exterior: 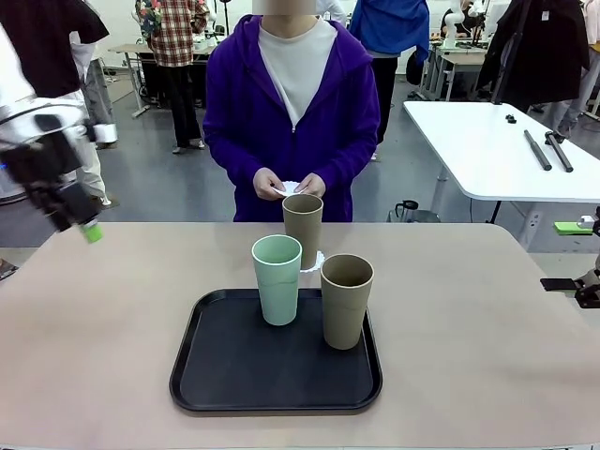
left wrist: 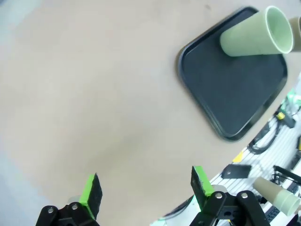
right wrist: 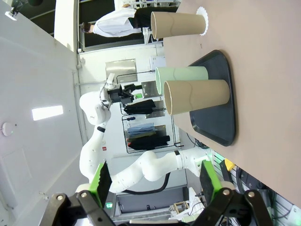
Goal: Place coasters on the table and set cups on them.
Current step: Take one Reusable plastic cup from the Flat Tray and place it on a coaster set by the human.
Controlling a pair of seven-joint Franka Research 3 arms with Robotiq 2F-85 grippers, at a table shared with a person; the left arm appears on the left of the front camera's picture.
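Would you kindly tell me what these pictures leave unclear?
Front view: white scalloped paper doilies in the person's hands, count hidden by fingers.
Front view: doily under the far tan tumbler, mostly behind the mint green tumbler.
Front view: left gripper motion-blurred; right gripper cut by the edge.

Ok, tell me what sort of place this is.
Probably a robotics lab: a white robot arm mounted at the beige table, and a white workbench with black tools behind it.

The cups (exterior: 277,278) and tray (exterior: 225,375) crowd the middle of the table (exterior: 94,319); both sides lie open.
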